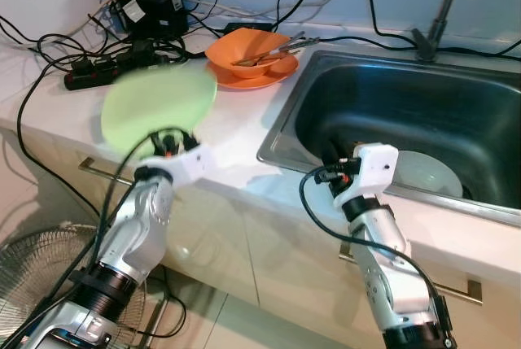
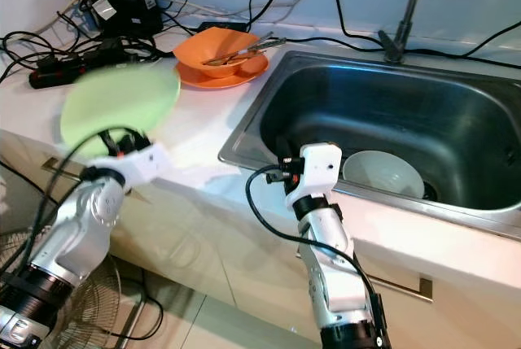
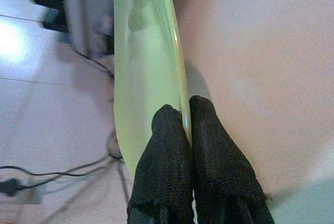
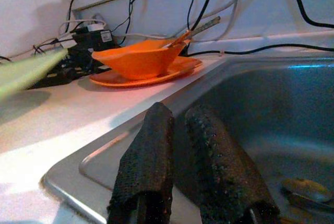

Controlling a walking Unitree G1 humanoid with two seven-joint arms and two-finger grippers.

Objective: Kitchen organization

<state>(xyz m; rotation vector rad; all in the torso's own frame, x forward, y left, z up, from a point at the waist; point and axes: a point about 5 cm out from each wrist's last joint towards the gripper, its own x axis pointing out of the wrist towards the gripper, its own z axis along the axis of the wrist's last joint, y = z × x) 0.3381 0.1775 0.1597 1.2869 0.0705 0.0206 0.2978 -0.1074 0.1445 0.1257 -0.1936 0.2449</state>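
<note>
A light green plate (image 1: 159,107) hangs blurred above the white counter, held by its near rim in my left gripper (image 1: 169,142). The left wrist view shows the plate (image 3: 146,72) edge-on with both black fingers (image 3: 169,151) pinched on its rim. My right gripper (image 4: 182,130) hovers over the near left corner of the steel sink (image 1: 407,113), fingers close together and holding nothing. An orange bowl (image 1: 247,50) with utensils sits on an orange plate (image 1: 260,76) at the back of the counter. A pale bowl (image 2: 383,174) lies in the sink.
A black power strip (image 1: 102,72), adapters and many cables crowd the counter's back left. The tap (image 1: 444,7) rises behind the sink. A floor fan (image 1: 41,276) stands below on the left. A spoon (image 4: 305,190) lies on the sink bottom.
</note>
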